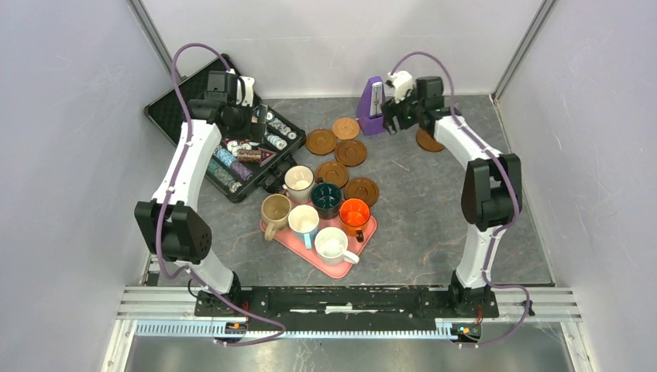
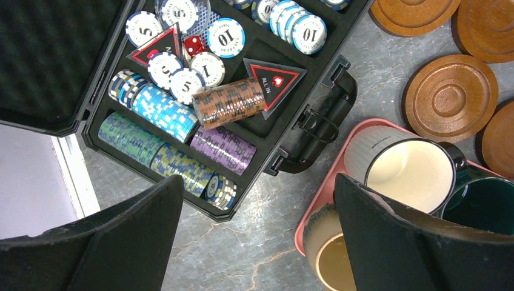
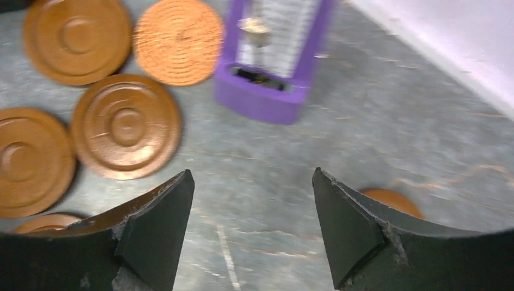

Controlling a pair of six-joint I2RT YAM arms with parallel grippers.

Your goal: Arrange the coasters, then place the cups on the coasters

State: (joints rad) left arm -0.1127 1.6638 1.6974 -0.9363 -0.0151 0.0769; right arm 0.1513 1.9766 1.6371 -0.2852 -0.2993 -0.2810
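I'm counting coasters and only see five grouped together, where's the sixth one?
In the top view, the sixth coaster lies alone toward the far right, partly under the right arm, just right of the purple metronome.

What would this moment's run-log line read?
stage: arranging coasters | right fingers: open, empty, near lone coaster | left fingers: open, over chip case | cups: none on coasters

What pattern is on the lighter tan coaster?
Fine concentric ridges across the tan coaster; the right wrist view shows it best.
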